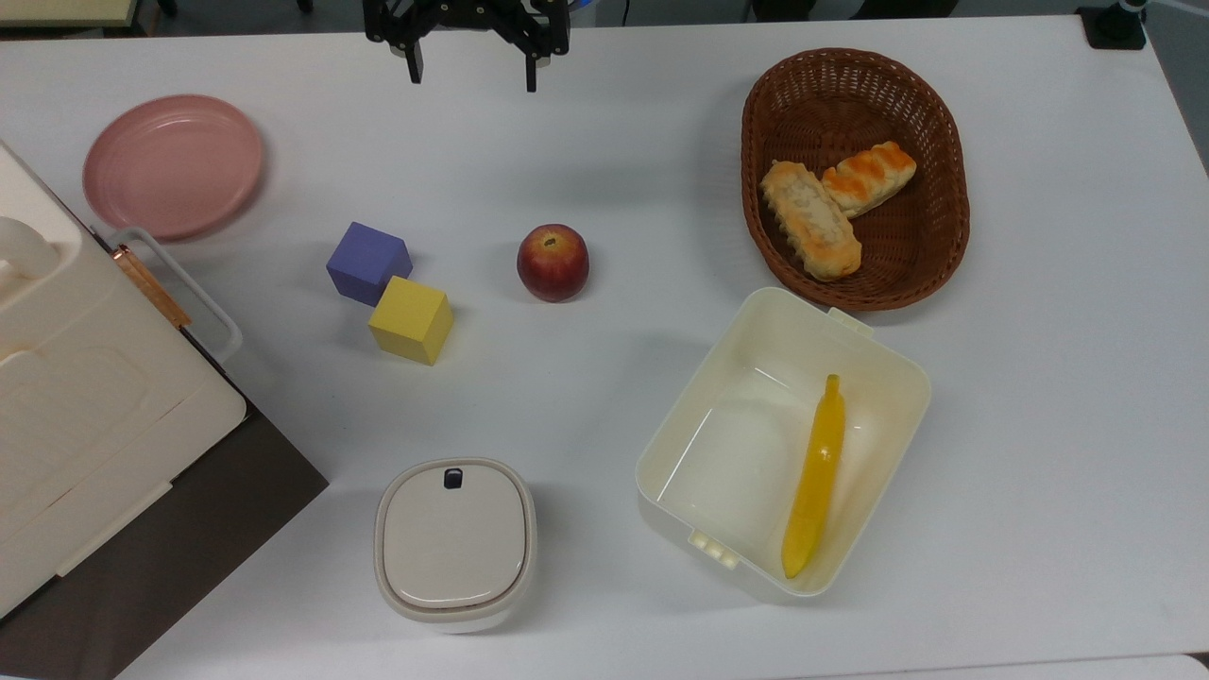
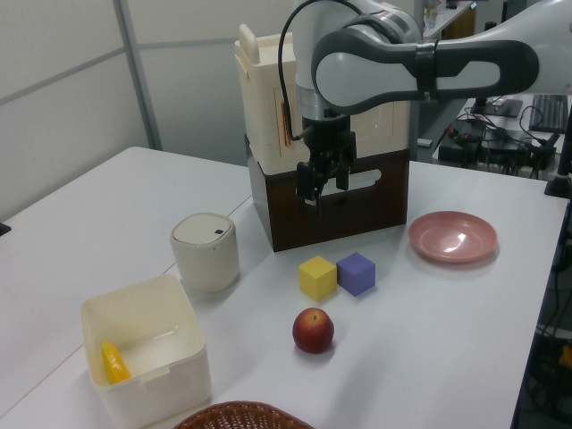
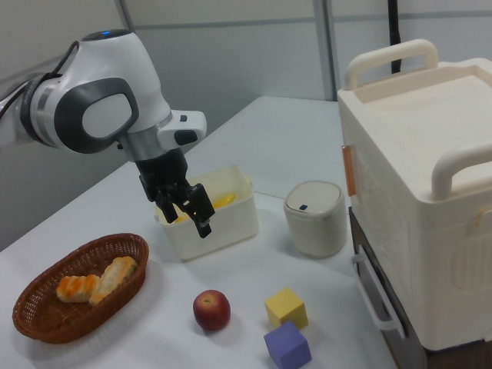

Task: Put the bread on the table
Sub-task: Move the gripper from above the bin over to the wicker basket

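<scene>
Two bread pieces lie side by side and touching in the brown wicker basket (image 1: 945,236) at the top view's right: the bread (image 1: 810,220), long and pale with a bumpy surface, and a shorter glazed piece (image 1: 869,177) with orange patches. The bread is fully inside the basket, not on the table (image 1: 604,142). The gripper (image 1: 472,71) hangs at the upper edge of the top view, above bare table and well apart from the basket; its two fingers are spread with a clear gap and hold nothing. In the right view the gripper (image 3: 191,217) appears in front of the cream box (image 1: 680,444), but how high it is above the table is hard to judge. A yellow banana (image 1: 815,477) lies in the cream box, just below the basket in the top view. Near the middle of the table stand a red apple (image 1: 553,262), a purple cube (image 1: 368,262) and a yellow cube (image 1: 411,319), the cubes seemingly touching. A pink plate (image 1: 173,165) is at the top view's left.
</scene>
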Robot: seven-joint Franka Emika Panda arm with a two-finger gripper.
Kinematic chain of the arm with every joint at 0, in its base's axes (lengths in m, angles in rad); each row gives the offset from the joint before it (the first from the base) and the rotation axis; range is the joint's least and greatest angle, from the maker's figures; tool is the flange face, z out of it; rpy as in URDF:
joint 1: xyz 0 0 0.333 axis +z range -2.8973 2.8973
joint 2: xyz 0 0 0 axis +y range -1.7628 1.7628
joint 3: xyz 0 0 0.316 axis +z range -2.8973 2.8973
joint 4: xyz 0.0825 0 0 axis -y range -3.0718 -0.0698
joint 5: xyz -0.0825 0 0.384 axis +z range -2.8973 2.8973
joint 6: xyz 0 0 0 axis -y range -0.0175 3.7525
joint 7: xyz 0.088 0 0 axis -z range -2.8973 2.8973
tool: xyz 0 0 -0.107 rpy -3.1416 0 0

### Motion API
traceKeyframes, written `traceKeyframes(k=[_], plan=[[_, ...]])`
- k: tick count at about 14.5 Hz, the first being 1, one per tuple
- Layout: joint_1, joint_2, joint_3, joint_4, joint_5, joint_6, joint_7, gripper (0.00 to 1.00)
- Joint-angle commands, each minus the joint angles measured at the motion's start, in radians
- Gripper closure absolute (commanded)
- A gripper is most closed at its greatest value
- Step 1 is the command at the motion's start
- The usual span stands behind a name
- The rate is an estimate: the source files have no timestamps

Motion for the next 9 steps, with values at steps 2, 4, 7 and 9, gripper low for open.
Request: traceKeyframes(k=[2, 4, 7, 9], plan=[[0.006, -0.004, -0.005, -0.008, 0.024, -0.009, -0.028, 0.0], [0.008, -0.004, -0.003, -0.008, 0.024, -0.009, -0.027, 0.0], [0.011, -0.002, -0.002, -0.008, 0.025, -0.008, -0.025, 0.0], [0.018, -0.002, 0.006, -0.01, 0.025, -0.009, -0.024, 0.0]])
